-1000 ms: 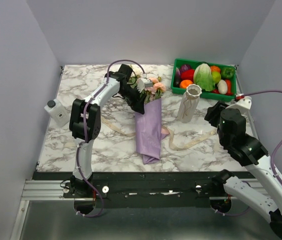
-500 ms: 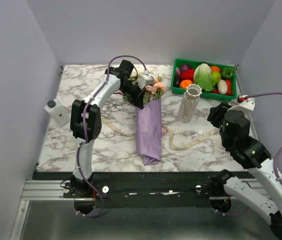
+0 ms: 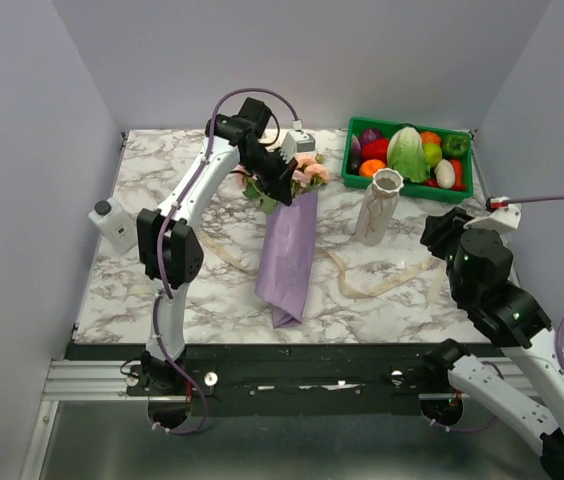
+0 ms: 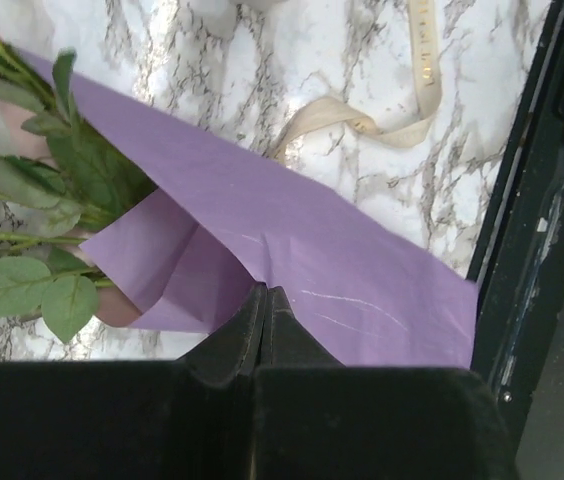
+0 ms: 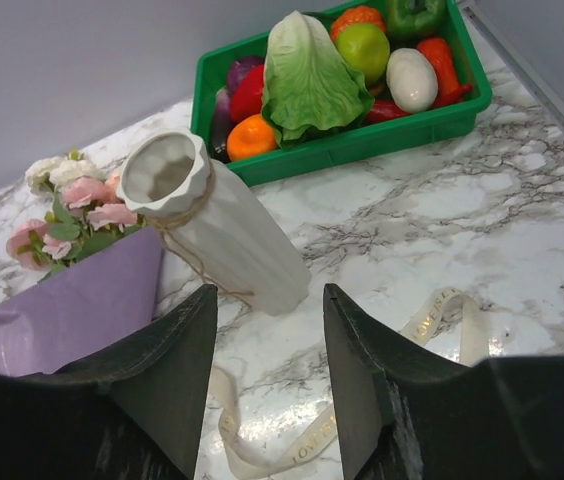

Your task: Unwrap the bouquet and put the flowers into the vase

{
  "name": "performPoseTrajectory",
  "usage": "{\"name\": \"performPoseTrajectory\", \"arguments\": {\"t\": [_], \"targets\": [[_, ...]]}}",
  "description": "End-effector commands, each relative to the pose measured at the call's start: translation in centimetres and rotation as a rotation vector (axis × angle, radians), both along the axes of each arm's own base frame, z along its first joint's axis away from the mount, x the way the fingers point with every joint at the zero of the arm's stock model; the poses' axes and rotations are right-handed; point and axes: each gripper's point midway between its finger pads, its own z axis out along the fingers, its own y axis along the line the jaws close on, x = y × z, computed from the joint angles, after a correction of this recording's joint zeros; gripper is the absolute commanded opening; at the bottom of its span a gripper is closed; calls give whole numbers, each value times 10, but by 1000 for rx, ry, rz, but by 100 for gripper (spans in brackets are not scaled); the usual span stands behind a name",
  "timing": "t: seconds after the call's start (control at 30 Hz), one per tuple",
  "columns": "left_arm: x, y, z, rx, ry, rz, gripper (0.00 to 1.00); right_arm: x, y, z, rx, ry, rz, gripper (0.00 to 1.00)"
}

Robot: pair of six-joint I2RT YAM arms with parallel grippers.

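Far left on your marble table (image 3: pixel 147 165) there's a small white bottle (image 3: pixel 114 224) sitting by the edge, well apart from everything else. Your left arm reaches over to the far middle. Its left gripper (image 4: pixel 265 293) is pinched all the way closed on the lilac paper (image 4: pixel 352 275) of the bouquet (image 3: pixel 294 225), right at a fold near the open end. The bouquet lies lengthwise mid-table with its narrow end toward you, and the flowers (image 3: pixel 309 170) poke out of the far end, leaves and stems tucked inside the paper. The cream ribbon (image 3: pixel 377 284) is loose on the marble, trailing out on both sides of the cone. Just right of the rose heads the off-white vase (image 3: pixel 376 206) stands upright with nothing in it. Behind it sits the green crate (image 3: pixel 462 188) full of plastic veg. Over by the right edge, your right gripper (image 5: pixel 269 295) hovers above the table with its jaws partly apart and nothing between them. The wrist view looks straight at the vase past the fingers.
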Motion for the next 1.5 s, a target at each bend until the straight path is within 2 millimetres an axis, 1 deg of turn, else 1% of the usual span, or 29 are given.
{"name": "performPoseTrajectory", "arguments": {"t": [0.0,0.03,0.07,0.13,0.17,0.23,0.27,0.33,0.37,0.43,0.53,0.57,0.67,0.7,0.77,0.9,0.93,1.0,1.03,1.07,1.1,1.13,1.2,1.27,1.3,1.37,1.4,1.43,1.47], "targets": [[-16,-1,61,-27,-67,71,0,-1,2,-2,12,-10,13,54],[-16,1,67,-19,-89,89,1,-1,2,-3,11,-7,15,54],[-16,0,68,-14,-93,98,11,-1,2,-4,12,-6,14,54],[-24,-6,66,8,-86,93,16,-1,3,-6,15,-2,16,54],[-30,-8,63,16,-74,82,23,-1,3,-6,15,-1,16,54],[-42,-14,49,40,-33,63,33,-1,4,-9,17,4,18,54],[-43,-14,45,46,-30,63,42,-1,4,-9,19,4,18,56],[-44,-11,27,78,5,85,50,-1,4,-10,15,8,20,61],[-41,-6,20,104,4,92,57,-1,4,-10,14,9,20,62],[-36,1,9,130,19,112,61,-2,4,-11,13,12,24,62],[-15,20,-1,128,31,188,77,-2,6,-13,11,16,35,62],[-2,34,-3,122,32,236,85,-1,6,-12,12,15,37,63],[10,51,-20,134,74,281,99,-1,8,-11,12,11,45,63],[12,57,-25,136,82,293,99,-1,8,-12,7,15,46,63],[5,61,-40,158,99,285,99,0,8,-11,3,11,49,63],[-1,47,-50,169,18,240,99,1,8,-13,-7,13,50,65],[-4,36,-51,185,-16,205,99,1,9,-13,-5,12,51,66],[-8,26,-49,193,-33,164,99,1,10,-15,-5,19,54,66],[-7,11,-46,189,-54,121,99,2,11,-16,-3,23,57,66],[-7,5,-46,193,-57,104,99,2,12,-16,2,23,59,66],[-11,0,-48,207,-46,80,99,2,11,-16,4,21,57,66],[-6,-10,-48,207,-59,62,99,2,12,-17,8,24,62,66],[-13,-28,-51,238,-73,21,99,2,13,-22,6,33,63,66],[-17,-45,-54,242,-96,-16,99,3,19,-31,10,57,83,68],[-17,-48,-53,243,-108,-16,99,4,23,-44,6,87,100,69],[-16,-52,-49,227,-118,-2,99,9,51,-62,47,135,215,74],[-13,-48,-46,227,-111,23,99,10,63,-72,63,159,262,75],[-12,-42,-40,222,-114,42,99,7,80,-91,111,208,324,75],[-11,-37,-36,220,-112,59,99,12,92,-106,128,249,349,75]]}}
